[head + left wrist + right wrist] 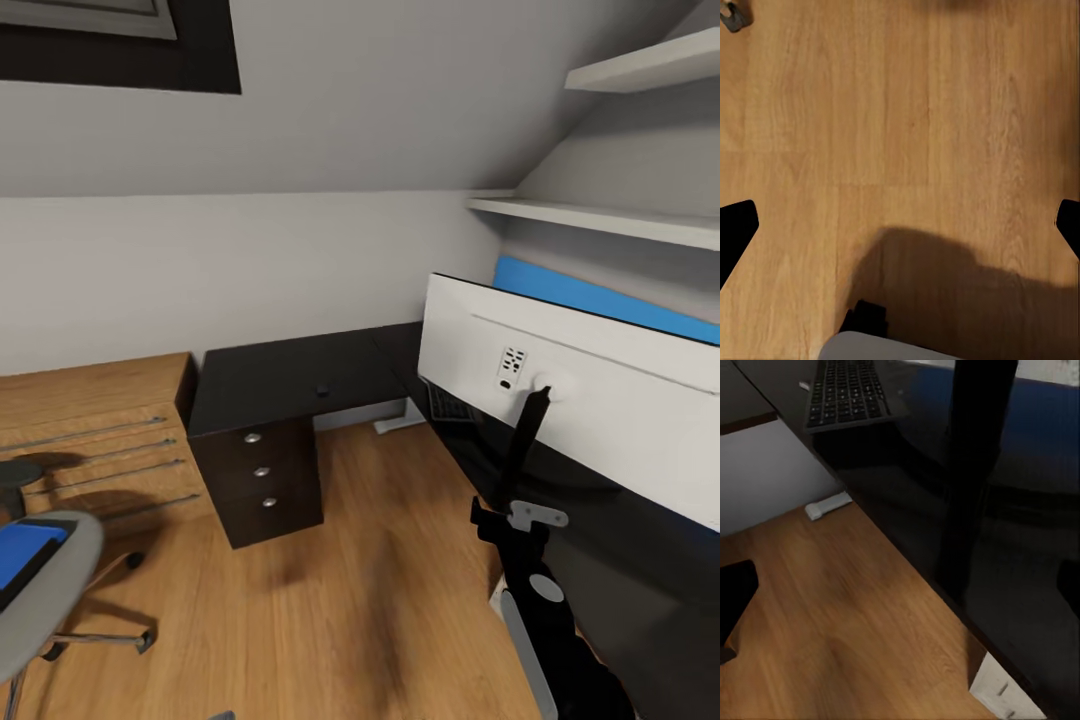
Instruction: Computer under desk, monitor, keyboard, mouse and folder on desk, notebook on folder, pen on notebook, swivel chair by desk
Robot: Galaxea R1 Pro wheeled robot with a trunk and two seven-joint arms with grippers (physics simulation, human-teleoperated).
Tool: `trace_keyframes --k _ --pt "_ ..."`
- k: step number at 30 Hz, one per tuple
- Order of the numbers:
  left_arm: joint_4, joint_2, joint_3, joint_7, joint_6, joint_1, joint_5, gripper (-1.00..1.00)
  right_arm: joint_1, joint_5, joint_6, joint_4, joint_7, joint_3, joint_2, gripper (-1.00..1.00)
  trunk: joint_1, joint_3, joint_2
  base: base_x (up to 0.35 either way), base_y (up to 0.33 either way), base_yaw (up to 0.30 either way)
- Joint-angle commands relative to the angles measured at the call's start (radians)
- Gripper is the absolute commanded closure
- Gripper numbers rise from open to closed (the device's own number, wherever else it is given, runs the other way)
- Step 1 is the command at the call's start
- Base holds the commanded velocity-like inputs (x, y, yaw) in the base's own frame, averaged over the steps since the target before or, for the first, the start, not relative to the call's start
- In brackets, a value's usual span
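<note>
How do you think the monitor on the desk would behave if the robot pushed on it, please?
The monitor would probably tip easily: its very wide, thin panel rests on one slim stand. It may also slide, since the desk top looks glossy. A push near one end would likely swivel it rather than shift it straight.

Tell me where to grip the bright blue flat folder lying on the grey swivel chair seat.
Take the bright blue flat folder by its dark long edge, jaws closing across its thin thickness, coming in from the desk side. It lies flat on the grey swivel chair seat, so a top-down grip likely finds nothing to close on.
</note>
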Motion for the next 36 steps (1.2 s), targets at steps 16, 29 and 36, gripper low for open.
trace_keyframes --k 16,29,36 --pt "0.0 0.0 -0.004 0.004 -0.003 0.0 0.004 -1.0 0.008 -0.007 -0.08 0.008 -0.001 -0.009 -0.006 -1.0 0.0 -0.001 -0.001 0.0 0.0 -0.126" --pt "0.001 0.0 -0.004 0.004 -0.003 0.0 0.004 -1.0 0.009 -0.008 -0.095 0.008 -0.002 -0.009 -0.008 -1.0 0.0 -0.001 -0.001 0.0 0.0 0.0" --pt "0.001 0.0 -0.004 0.004 -0.003 0.0 0.004 -1.0 0.009 -0.008 -0.095 0.008 -0.003 -0.009 -0.007 -1.0 0.0 -0.001 -0.001 0.0 0.0 0.0"
